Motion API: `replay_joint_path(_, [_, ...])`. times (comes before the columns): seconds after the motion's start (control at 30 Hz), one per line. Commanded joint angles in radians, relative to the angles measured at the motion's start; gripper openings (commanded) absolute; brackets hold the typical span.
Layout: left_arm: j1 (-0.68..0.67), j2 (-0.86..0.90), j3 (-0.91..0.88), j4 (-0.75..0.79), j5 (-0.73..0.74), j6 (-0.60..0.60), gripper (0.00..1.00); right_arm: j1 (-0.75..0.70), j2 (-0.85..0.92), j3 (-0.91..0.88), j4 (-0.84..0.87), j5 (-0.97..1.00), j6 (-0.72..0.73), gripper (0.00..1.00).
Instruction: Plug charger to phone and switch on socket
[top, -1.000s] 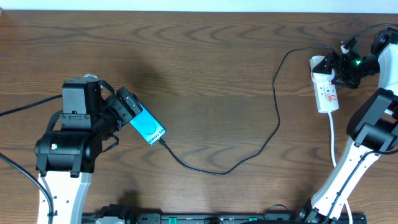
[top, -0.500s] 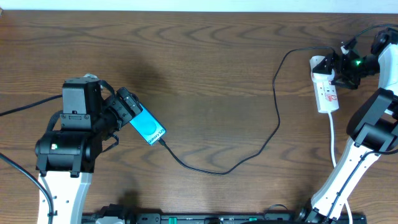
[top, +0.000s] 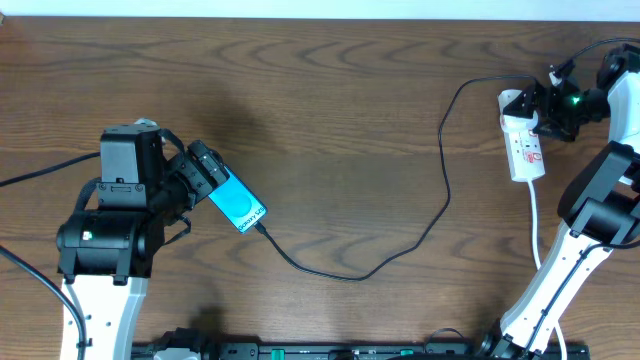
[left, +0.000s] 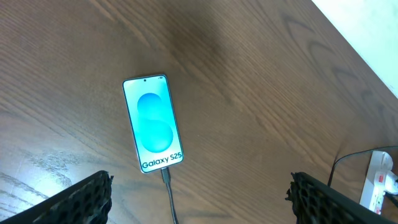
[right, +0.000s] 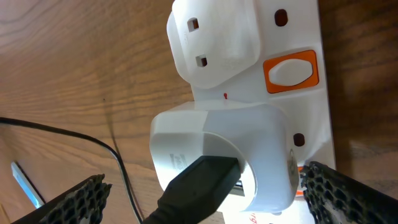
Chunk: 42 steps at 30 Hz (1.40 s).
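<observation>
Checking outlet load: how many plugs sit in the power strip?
2. A white plug beside the orange switch, and next to it a white adapter with the black charger cable leading out. Others may be hidden.

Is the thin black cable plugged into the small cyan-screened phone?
Yes, the thin black cable runs straight into the bottom edge of the small cyan-screened phone.

The table (top: 340, 120) is dark brown wood with wavy lines all over it. Past the table's far edge runs a thin pale strip (top: 320, 8).
</observation>
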Motion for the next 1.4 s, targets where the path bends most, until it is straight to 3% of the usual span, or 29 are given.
replay_joint_path(0.0, [0.005,-0.008,0.023,-0.003,-0.01,0.018,0.91,0.062,0.028,-0.04,-0.006,-0.076,0.031,0.99])
replay_joint_path(0.9, [0.005,-0.008,0.023,-0.003,-0.009,0.018,0.91,0.054,0.027,-0.035,-0.01,-0.088,0.063,0.99])
replay_joint_path(1.37, [0.005,-0.008,0.023,-0.006,-0.009,0.018,0.91,0.039,0.027,0.06,-0.092,-0.057,0.064,0.99])
